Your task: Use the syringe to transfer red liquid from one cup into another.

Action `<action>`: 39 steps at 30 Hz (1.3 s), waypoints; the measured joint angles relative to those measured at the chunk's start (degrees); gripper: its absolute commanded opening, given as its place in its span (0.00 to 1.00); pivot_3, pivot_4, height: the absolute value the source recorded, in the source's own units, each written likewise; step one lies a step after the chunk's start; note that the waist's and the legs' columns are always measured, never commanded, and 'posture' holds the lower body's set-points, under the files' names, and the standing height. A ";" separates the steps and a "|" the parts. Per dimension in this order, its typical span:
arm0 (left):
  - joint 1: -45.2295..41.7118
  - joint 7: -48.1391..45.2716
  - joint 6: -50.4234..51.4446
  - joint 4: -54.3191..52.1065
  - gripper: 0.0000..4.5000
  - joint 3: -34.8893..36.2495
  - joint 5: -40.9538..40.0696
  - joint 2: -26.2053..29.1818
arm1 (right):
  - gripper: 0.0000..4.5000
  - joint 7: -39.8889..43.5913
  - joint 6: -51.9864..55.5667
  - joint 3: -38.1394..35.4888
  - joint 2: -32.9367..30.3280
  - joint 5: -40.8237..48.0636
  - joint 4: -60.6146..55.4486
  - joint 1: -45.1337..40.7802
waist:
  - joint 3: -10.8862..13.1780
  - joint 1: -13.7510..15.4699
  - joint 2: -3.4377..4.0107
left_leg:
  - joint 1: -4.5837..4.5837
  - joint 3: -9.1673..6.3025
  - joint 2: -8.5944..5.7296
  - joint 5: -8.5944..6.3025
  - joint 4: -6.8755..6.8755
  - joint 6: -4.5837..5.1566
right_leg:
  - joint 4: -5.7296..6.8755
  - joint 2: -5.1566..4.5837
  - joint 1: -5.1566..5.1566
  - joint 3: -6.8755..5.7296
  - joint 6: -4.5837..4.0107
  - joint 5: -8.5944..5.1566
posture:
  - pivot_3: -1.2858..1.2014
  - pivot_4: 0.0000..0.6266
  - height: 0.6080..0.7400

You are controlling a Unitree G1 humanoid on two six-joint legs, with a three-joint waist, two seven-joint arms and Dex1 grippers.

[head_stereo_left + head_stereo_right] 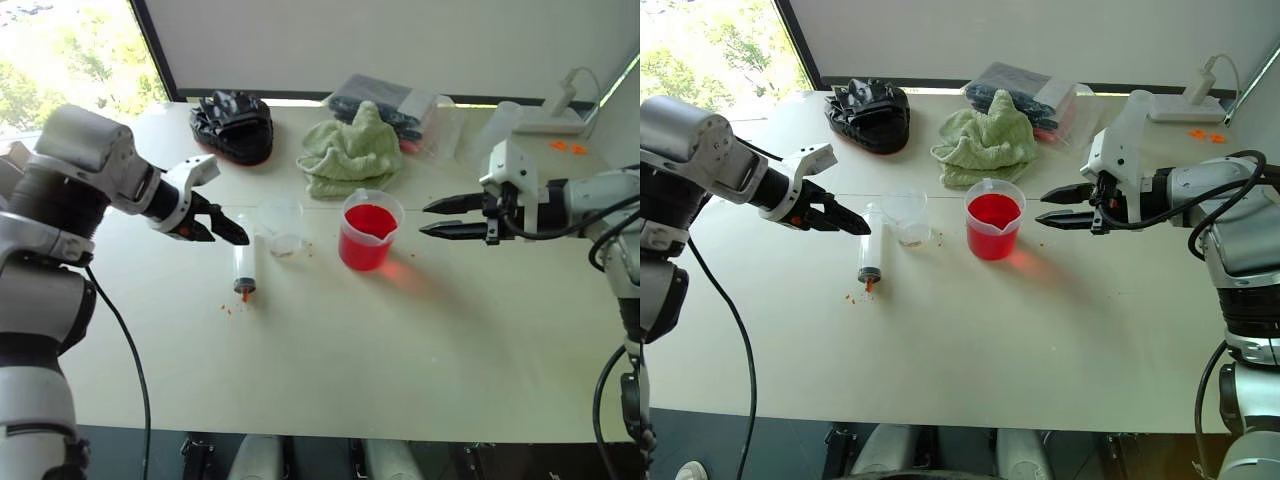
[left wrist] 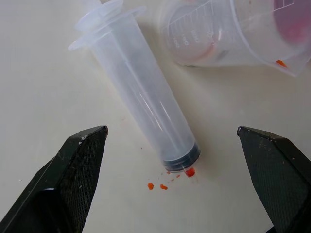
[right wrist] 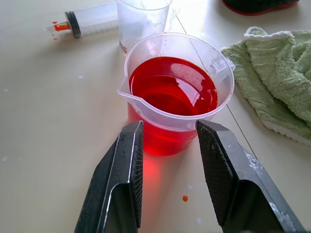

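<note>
**Syringe lies flat as both grippers hover apart**

Spilled red drops (image 2: 156,186) fleck the table (image 1: 330,370) at the orange tip of the syringe (image 1: 244,268), which lies flat and empty-looking. Just beyond it stands the small clear cup (image 1: 281,227), holding almost nothing. To its right, the spouted beaker (image 1: 369,231) holds red liquid (image 3: 172,92). Left gripper (image 1: 232,234) hangs above the syringe, spread wide, grasping nothing. Right gripper (image 1: 437,217), partly parted, points at the beaker without touching it.

Pale table (image 1: 330,360), sunlit window (image 1: 70,60)
</note>
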 measured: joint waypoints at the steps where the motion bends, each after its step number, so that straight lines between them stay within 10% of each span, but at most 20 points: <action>1: -0.23 2.21 0.00 0.70 0.99 0.00 -1.78 -0.26 | 0.39 0.01 0.08 0.00 0.00 0.00 -0.01 0.00 | 0.00 -0.01 0.00 | 0.00 0.00 0.00 0.00 0.00 0.00 | 0.00 0.00 -0.01 0.00 0.00 0.00 | 0.52 0.24 0.78; 39: 3.92 56.57 0.01 14.26 0.99 14.05 -23.02 -10.68 | 0.39 -2.61 2.63 -1.24 -0.71 1.71 -3.87 2.69 | 0.00 0.03 -0.01 | -0.12 -0.01 -0.03 0.04 0.08 -0.06 | 0.03 -0.01 -0.14 0.00 0.00 0.00 | 0.52 0.24 0.78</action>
